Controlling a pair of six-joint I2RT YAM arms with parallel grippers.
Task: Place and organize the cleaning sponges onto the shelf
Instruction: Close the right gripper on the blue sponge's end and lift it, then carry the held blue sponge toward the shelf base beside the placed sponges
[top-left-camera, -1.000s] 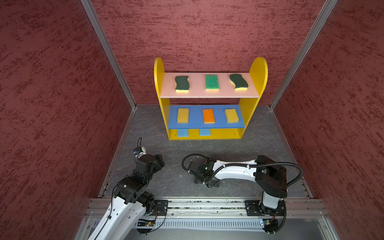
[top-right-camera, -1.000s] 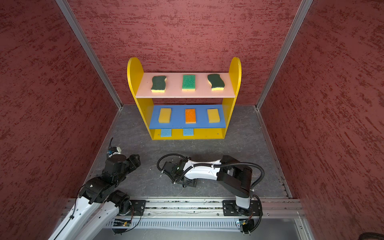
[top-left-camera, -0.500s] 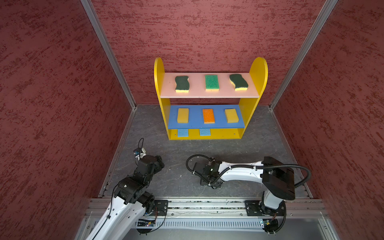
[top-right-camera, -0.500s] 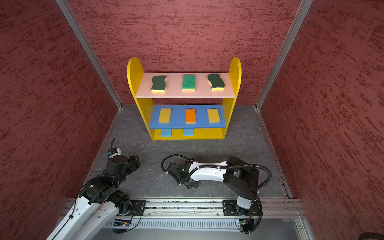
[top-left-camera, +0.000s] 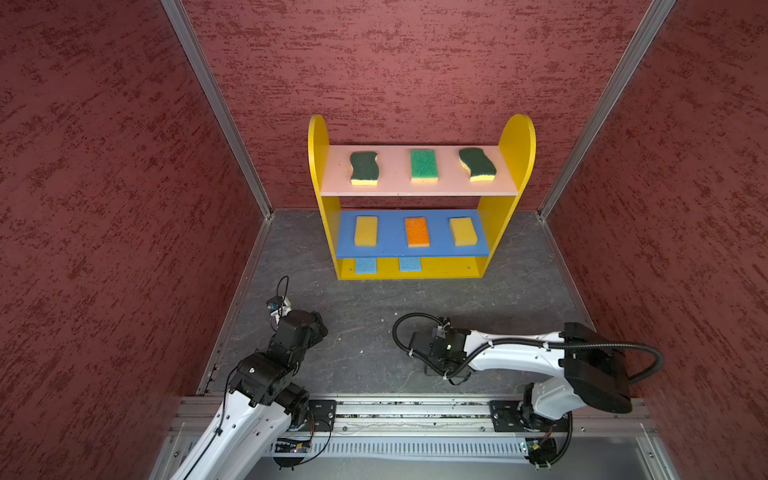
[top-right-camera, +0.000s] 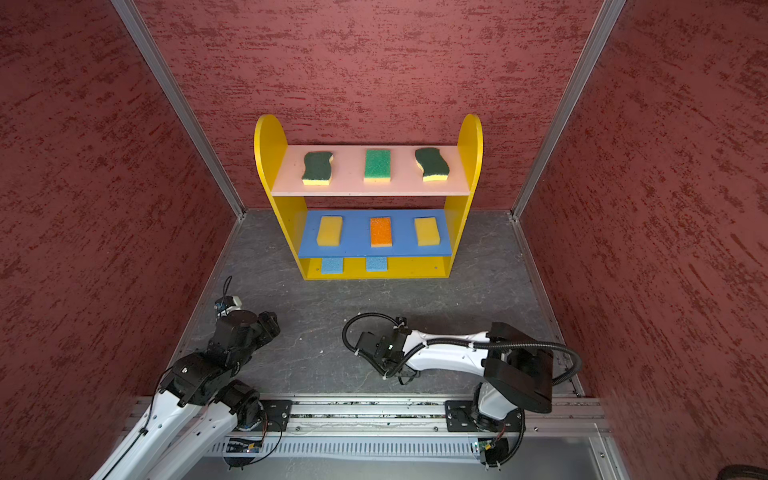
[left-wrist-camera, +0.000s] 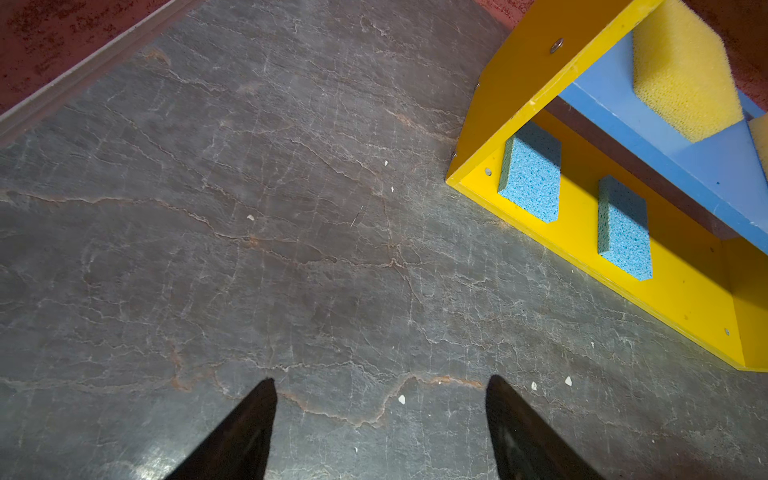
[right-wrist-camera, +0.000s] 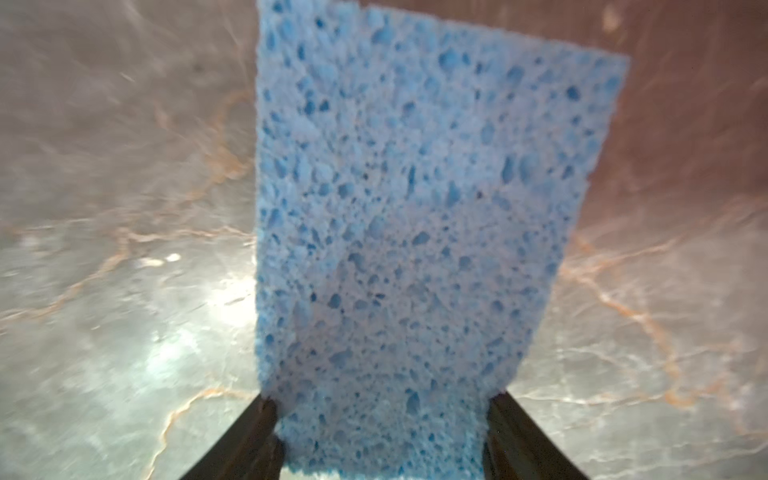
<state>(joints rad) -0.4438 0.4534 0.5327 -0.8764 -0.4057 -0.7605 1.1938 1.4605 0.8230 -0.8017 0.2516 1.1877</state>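
Near rail: right arm is folded low, its white forearm lying nearly level over the table and reaching across towards the middle, wrist tipped down. In the right wrist view we see the right jaws pinching the third blue sponge across its short width at one end. Its long axis runs straight out from the jaws, broad face to the camera. We cannot tell whether it touches the table. In both top views the wrist hides it.

Left arm is bent up at the left side of the table, wrist aimed at the shelf. Left jaws are spread over bare table with nothing between them.

Shelf stands at the far wall. On the bottom board, two blue sponges sit left and centre. On the middle board: yellow sponge, orange sponge, second yellow sponge. On the top board: wavy dark-green sponge, bright green sponge, second wavy sponge. All lie flat, spaced apart, long axes front to back. The right-hand yellow and wavy ones are skewed slightly.
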